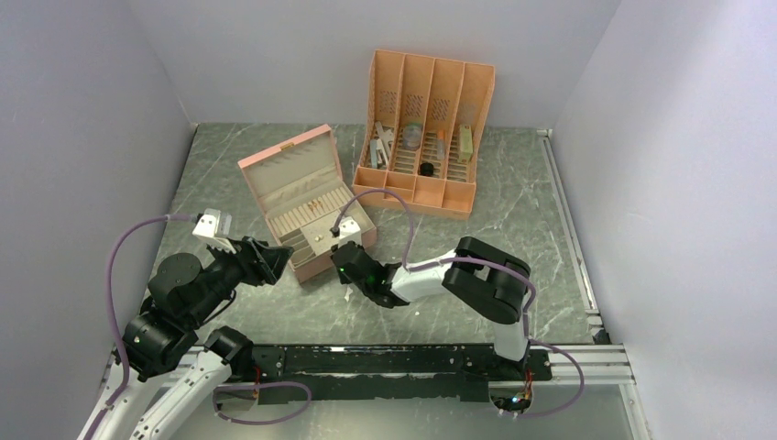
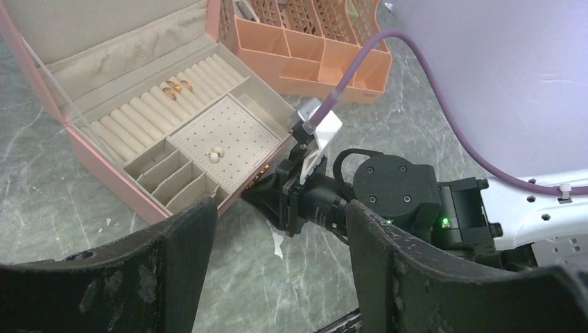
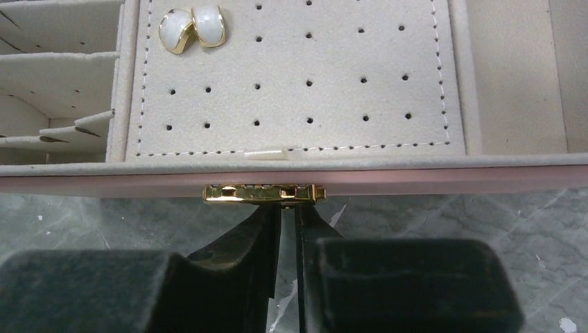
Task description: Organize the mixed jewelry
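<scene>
Right Fingers Sit Under the Box Clasp

On the left, the black left gripper (image 1: 268,260) hangs over the grey marble table (image 1: 541,229), fingers (image 2: 177,263) spread wide, holding nothing. Next is the open pink jewelry box (image 2: 104,173) with cream cloth inside. A few small shiny gold rings (image 2: 177,86) sit in its soft rolls (image 2: 135,114), and two white and gold earrings (image 2: 216,154) lie loose on its dotted pad (image 2: 243,128). The black right gripper (image 3: 289,215) is low at the box front, tips just under the little gold clasp (image 3: 263,193). Its fingers (image 3: 249,243) are almost together, with a thin gap, pinching nothing I can see. Far back on the right stands the orange slotted organizer (image 1: 431,92).

I think a push from those tips could bump the clasp and slide the box. Then the loose earrings might skid off the pad.

Only the left wrist view shows the rings up close. Only the right wrist view shows the thin gap up close. Only the top view shows where both arms stand
</scene>
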